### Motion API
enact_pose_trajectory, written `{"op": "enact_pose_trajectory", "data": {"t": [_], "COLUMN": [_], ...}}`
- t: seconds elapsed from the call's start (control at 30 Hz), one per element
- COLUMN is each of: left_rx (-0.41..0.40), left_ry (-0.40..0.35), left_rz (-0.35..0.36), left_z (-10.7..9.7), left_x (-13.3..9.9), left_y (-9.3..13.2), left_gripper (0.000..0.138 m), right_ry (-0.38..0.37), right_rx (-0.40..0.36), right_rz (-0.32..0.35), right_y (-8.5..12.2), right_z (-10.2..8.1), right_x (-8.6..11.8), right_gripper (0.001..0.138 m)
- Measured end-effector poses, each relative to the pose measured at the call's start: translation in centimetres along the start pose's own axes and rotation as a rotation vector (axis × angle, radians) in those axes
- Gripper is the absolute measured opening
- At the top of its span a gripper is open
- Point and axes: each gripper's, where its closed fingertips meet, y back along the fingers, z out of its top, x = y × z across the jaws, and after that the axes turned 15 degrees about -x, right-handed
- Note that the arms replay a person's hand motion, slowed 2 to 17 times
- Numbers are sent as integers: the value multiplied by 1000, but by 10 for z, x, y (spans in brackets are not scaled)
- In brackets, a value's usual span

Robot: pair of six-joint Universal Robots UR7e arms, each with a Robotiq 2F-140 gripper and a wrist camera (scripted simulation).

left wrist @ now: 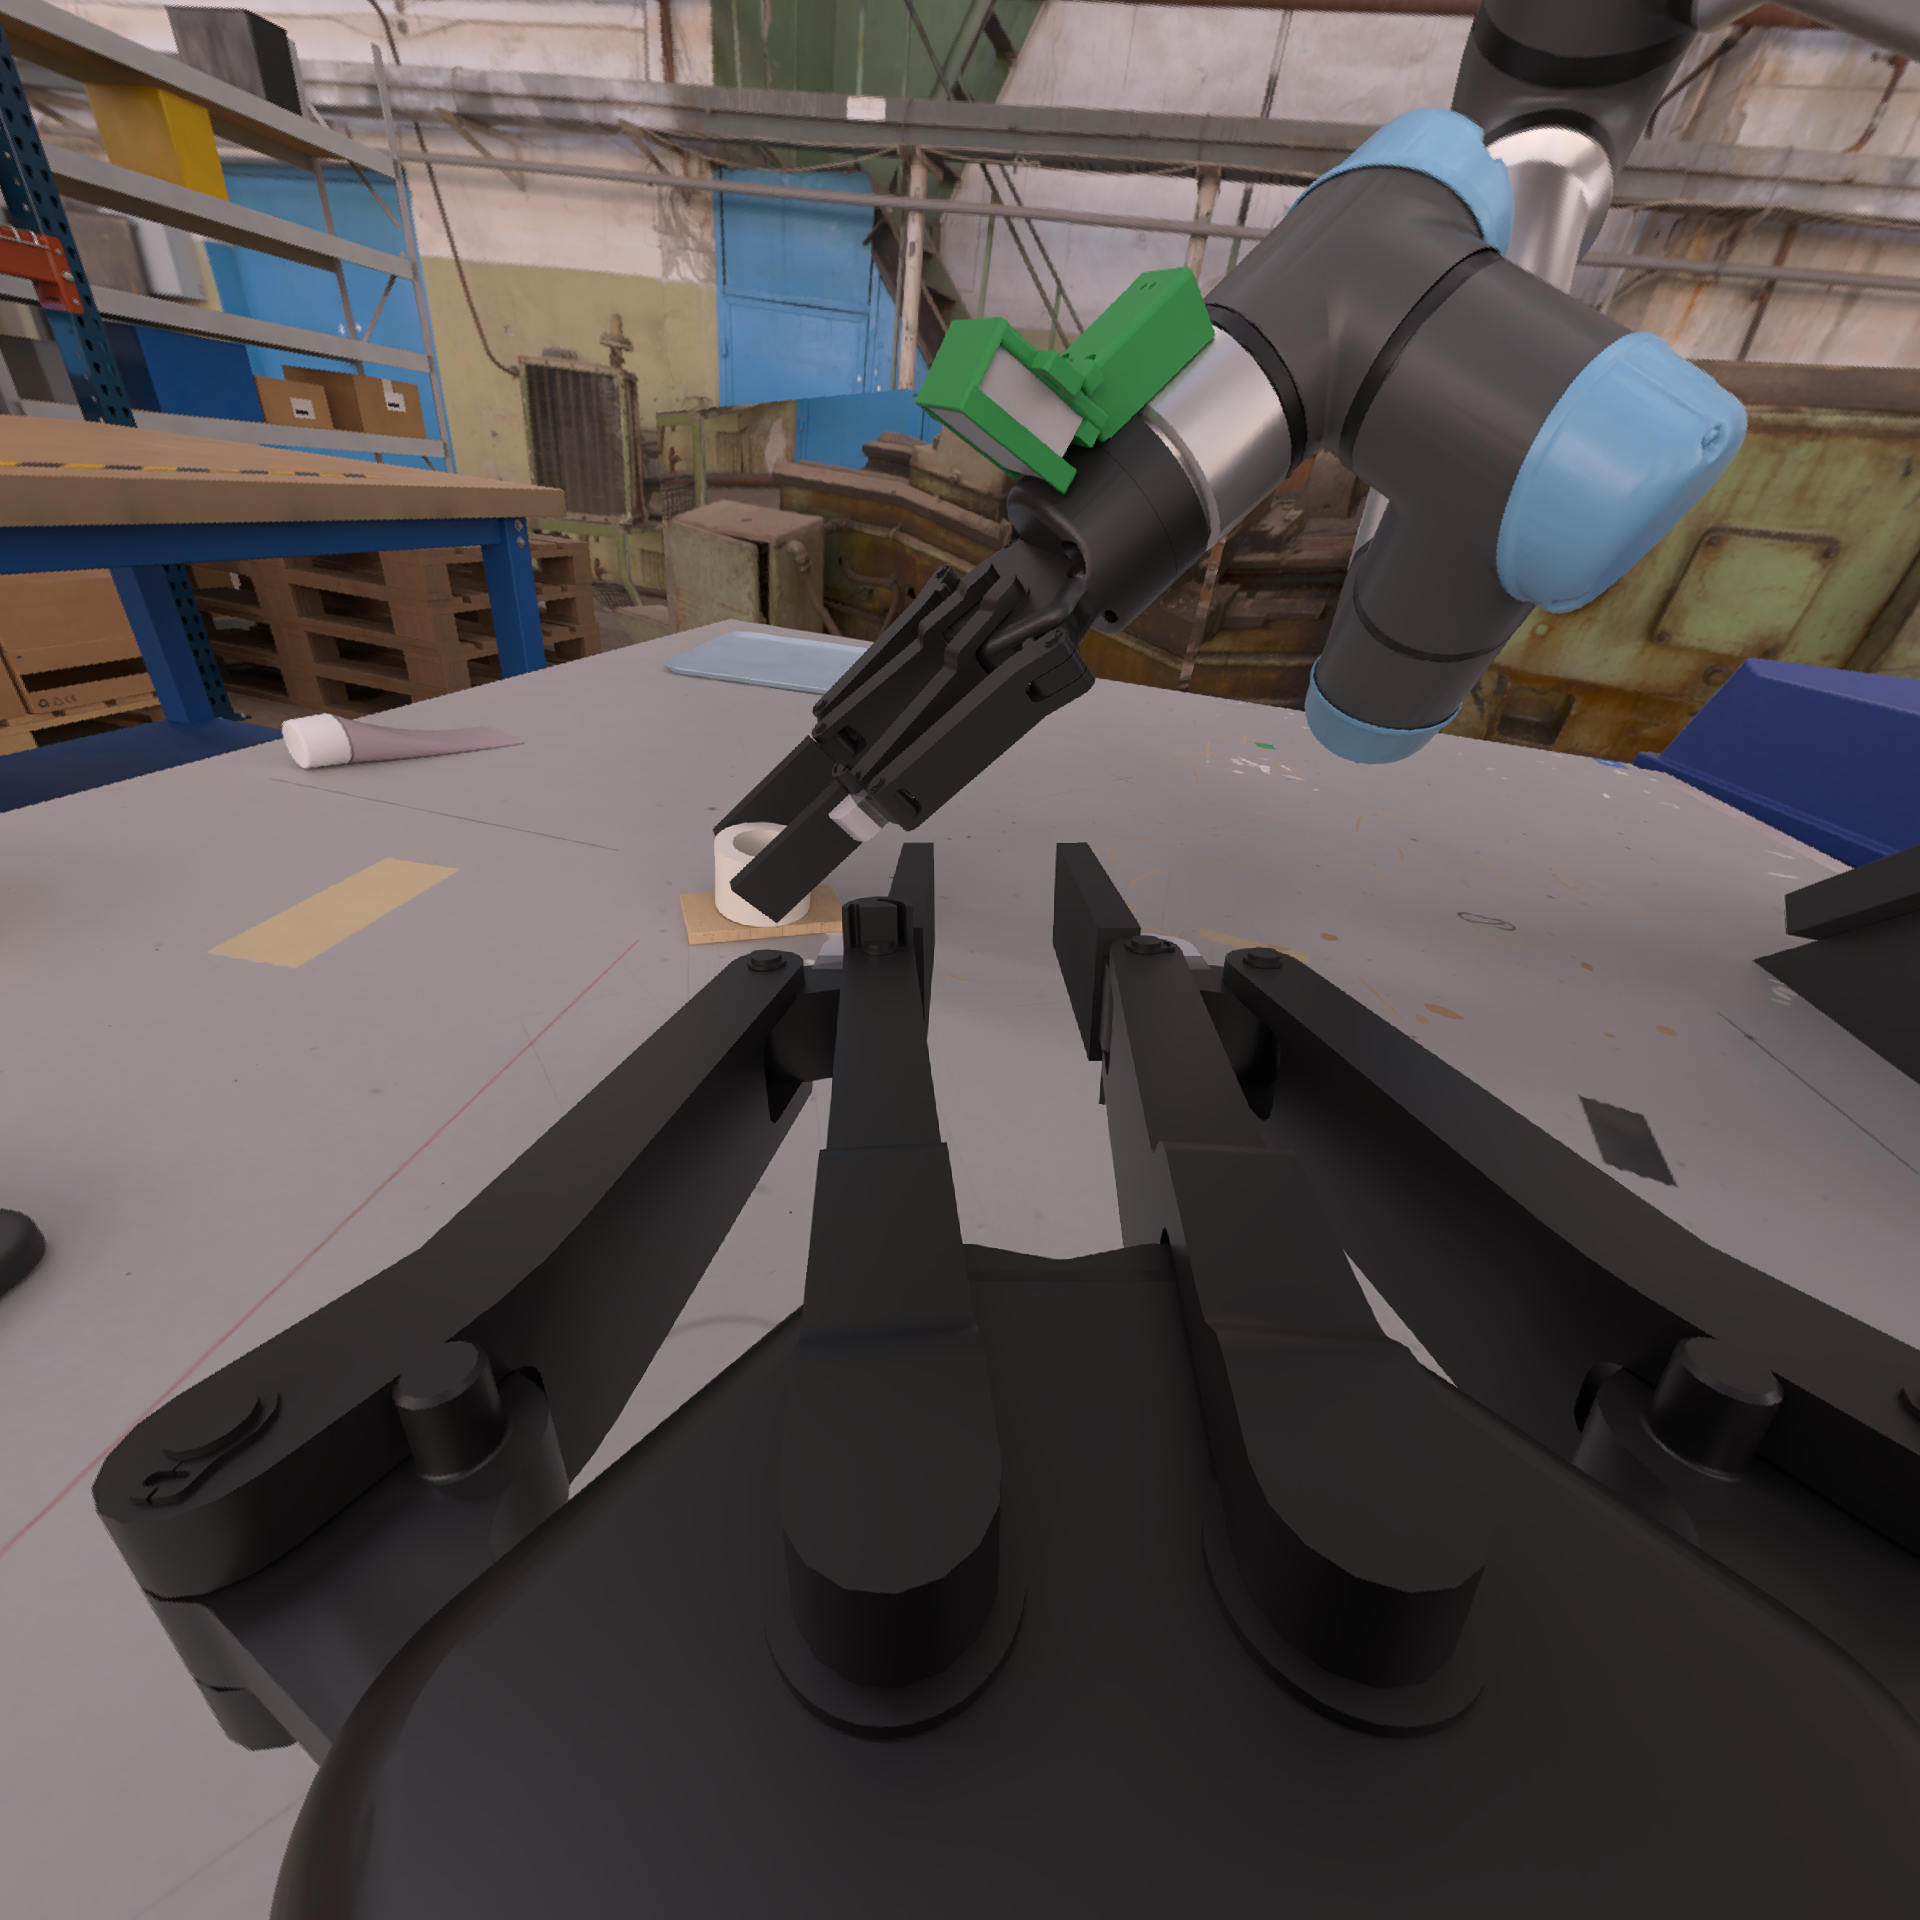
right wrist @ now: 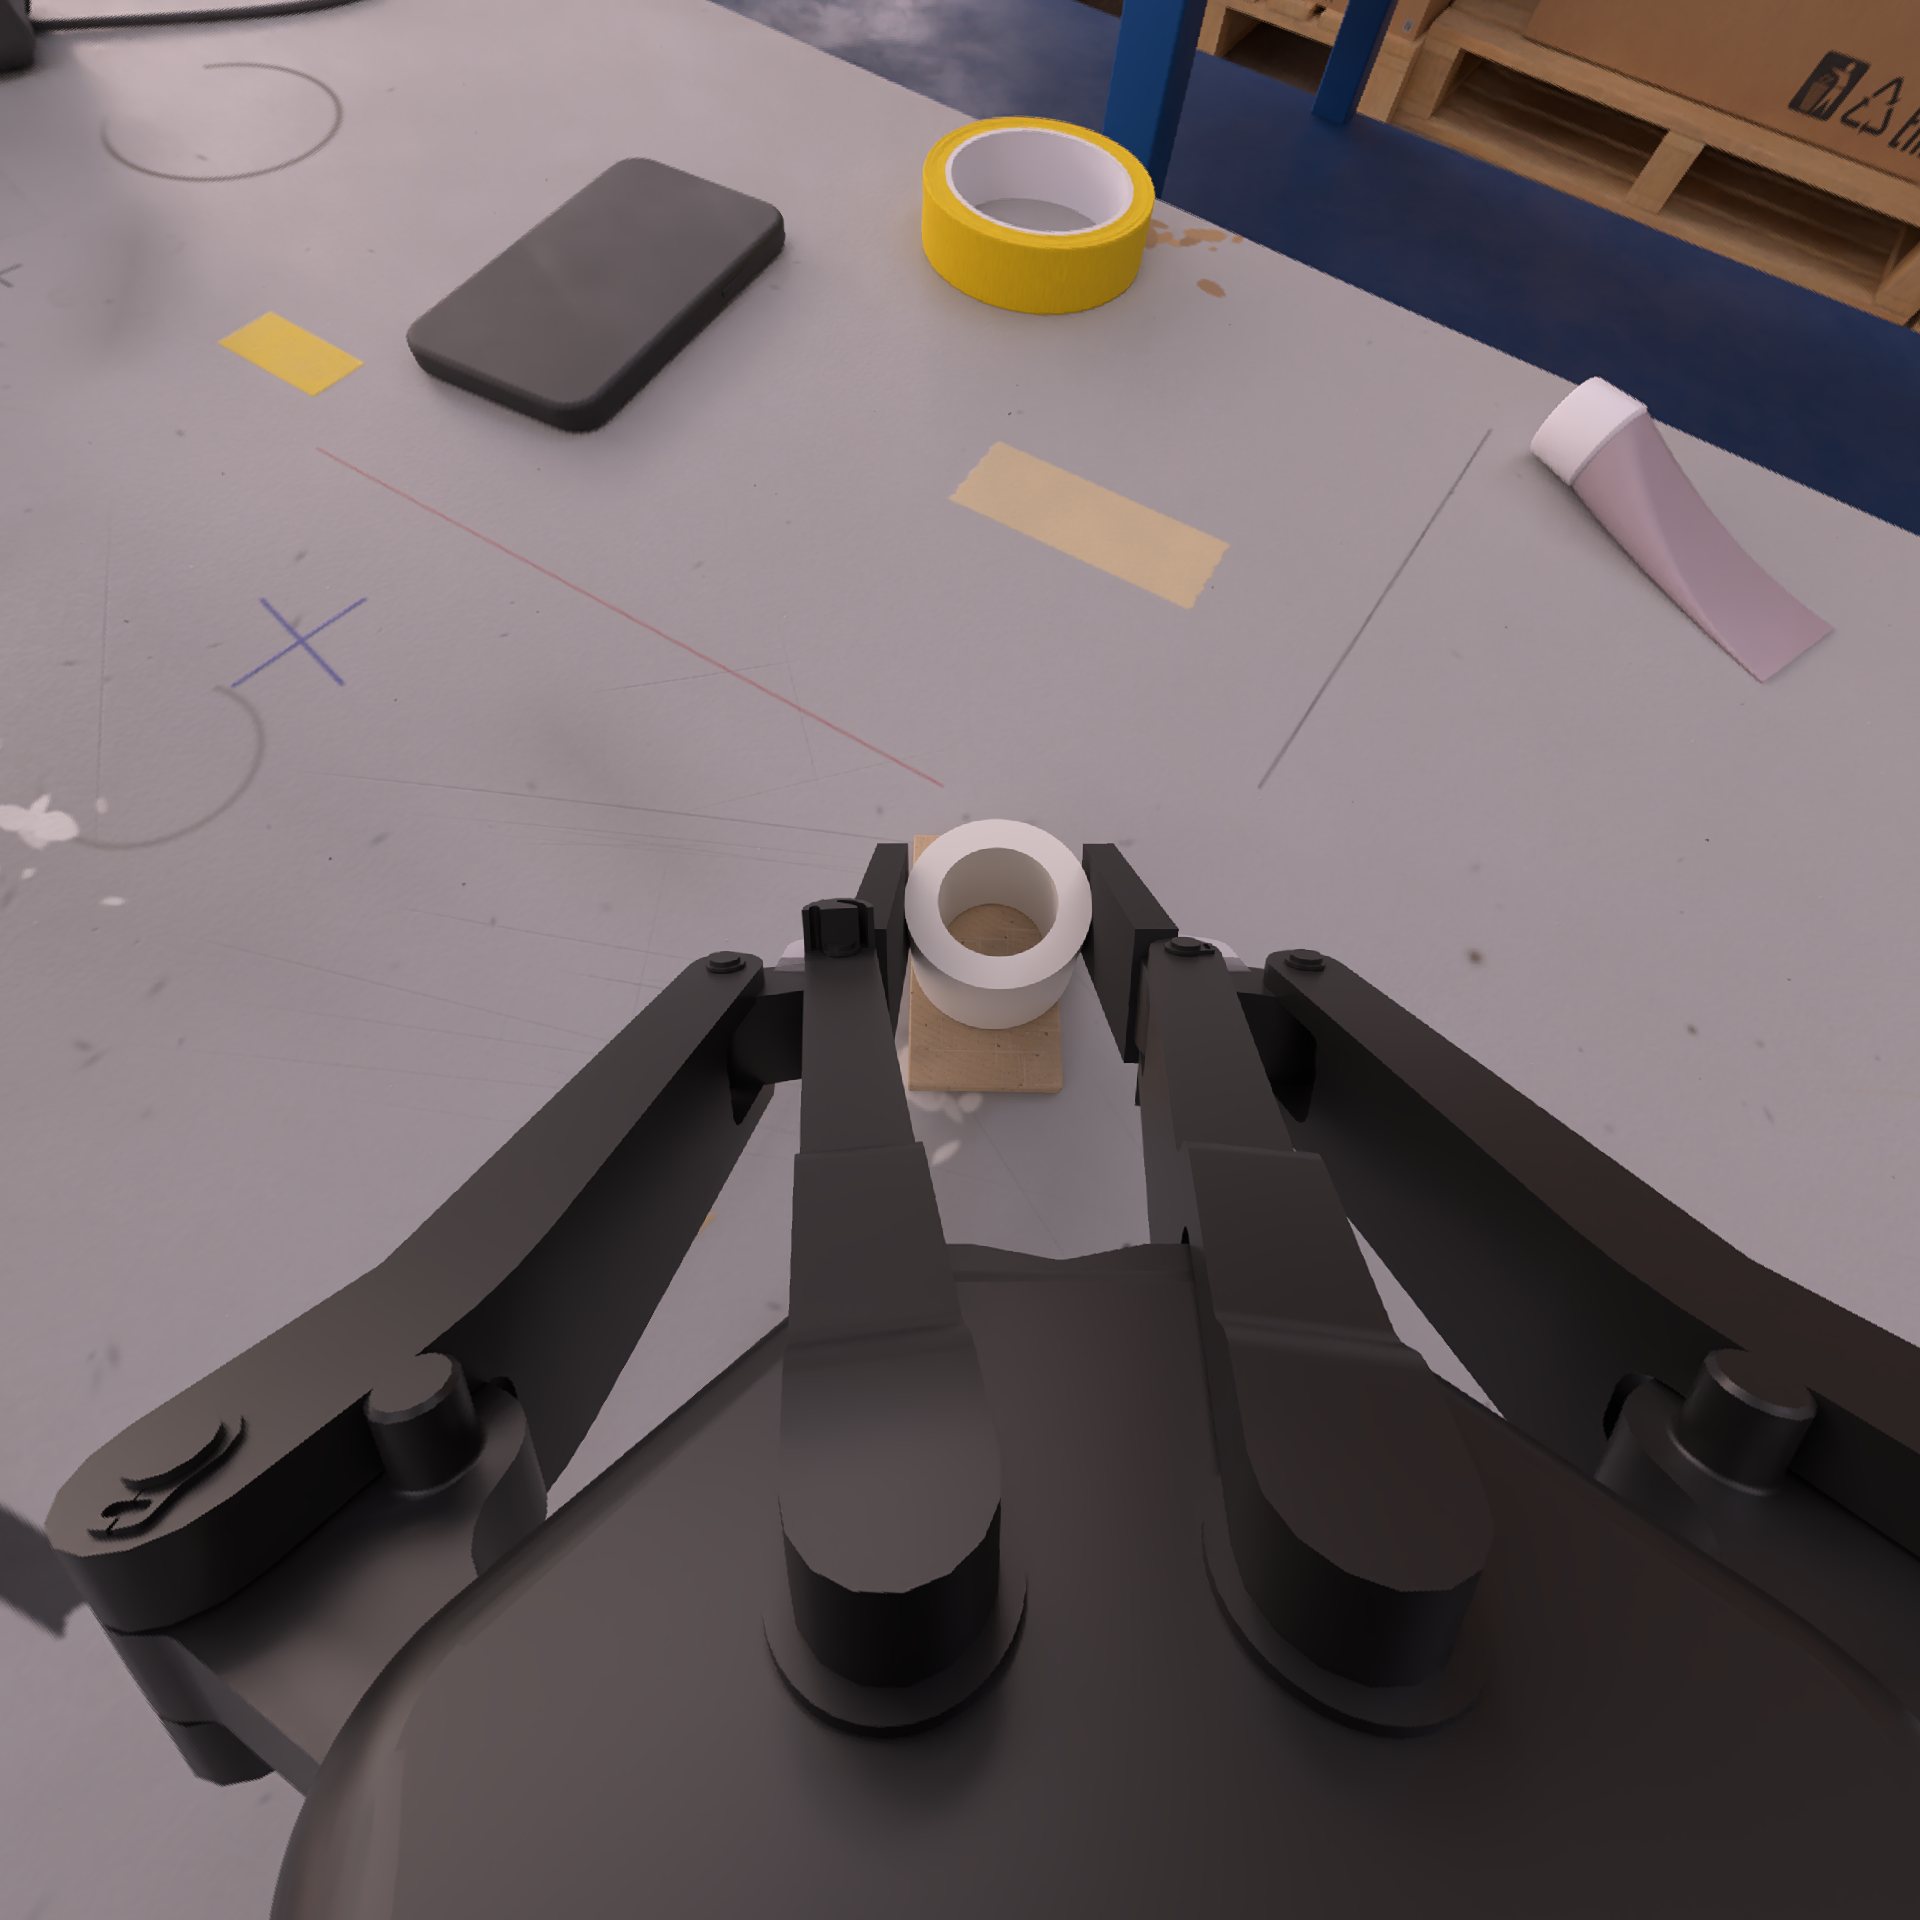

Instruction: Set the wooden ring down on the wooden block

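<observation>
1. Placement step: wooden ring (right wrist: 997,920) sits upright on the wooden block (right wrist: 985,1055), near worktop (right wrist: 623,831) centre, 12 o'clock from the right wrist camera.
2. Right end effector (right wrist: 995,904) brackets the ring; cannot tell whether the pads still grip or have just let go.
3. Left end effector (left wrist: 992,883) released, empty, ring at its 11 o'clock.
4. Next, probably: open fully, retreat straight up without nudging the ring.

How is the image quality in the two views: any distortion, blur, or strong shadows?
Left wrist view: wide-angle bending, shelves and beams curve near the edges; all sharp; the ring is partly hidden by the right gripper. Right wrist view: soft, even light, faint shadows on the table, no glare; ring and block are clear.
</observation>
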Motion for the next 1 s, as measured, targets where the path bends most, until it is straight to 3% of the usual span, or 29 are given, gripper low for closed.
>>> {"op": "enact_pose_trajectory", "data": {"t": [0.1,0.2,0.63,1.0], "left_rx": [2,2,-2,11], "left_ry": [-3,-6,-32,-57], "left_rz": [-1,-2,0,-4], "left_z": [0,0,4,4], "left_x": [-1,-1,-2,-4], "left_y": [0,0,1,1], "left_gripper": [31,31,31,31], "right_ry": [-1,-3,14,97], "right_rx": [-2,-9,-111,-203], "right_rz": [-1,0,22,137], "right_y": [0,0,11,30], "right_z": [0,1,25,51], "right_x": [0,1,11,40], "right_gripper": [44,62,71,70]}}
